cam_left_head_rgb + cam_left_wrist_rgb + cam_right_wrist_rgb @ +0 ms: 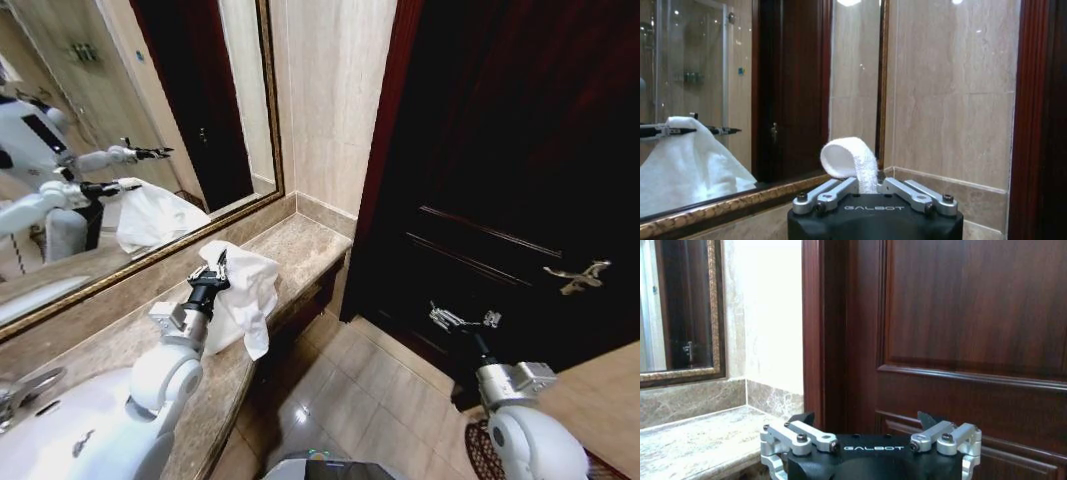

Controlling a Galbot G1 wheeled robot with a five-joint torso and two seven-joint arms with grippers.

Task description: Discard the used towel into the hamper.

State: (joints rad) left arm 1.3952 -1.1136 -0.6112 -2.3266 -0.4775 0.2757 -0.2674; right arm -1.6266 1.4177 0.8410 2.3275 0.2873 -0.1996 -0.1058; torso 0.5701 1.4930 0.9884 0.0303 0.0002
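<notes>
Towel (245,290) pinched in left gripper (214,268), lifted above marble counter (300,250). Right gripper (462,320) idle, jaws apart, near door (520,180). Carry step; next likely needs turn toward hamper.

You are facing a bathroom corner. A marble counter (300,250) runs along the wall on your left, with a white basin (50,430) set into it and a chrome tap (25,385) at its edge. Above the counter hangs a large mirror (130,120) in a dark gold frame (270,100). Beige marble tiles cover the wall (335,90) beyond the mirror. To your right stands a dark wooden door (500,150) with a metal lever handle (578,276). The floor (380,390) is glossy beige tile catching a ceiling light, and a dark patterned mat (480,450) lies near the door.
</notes>
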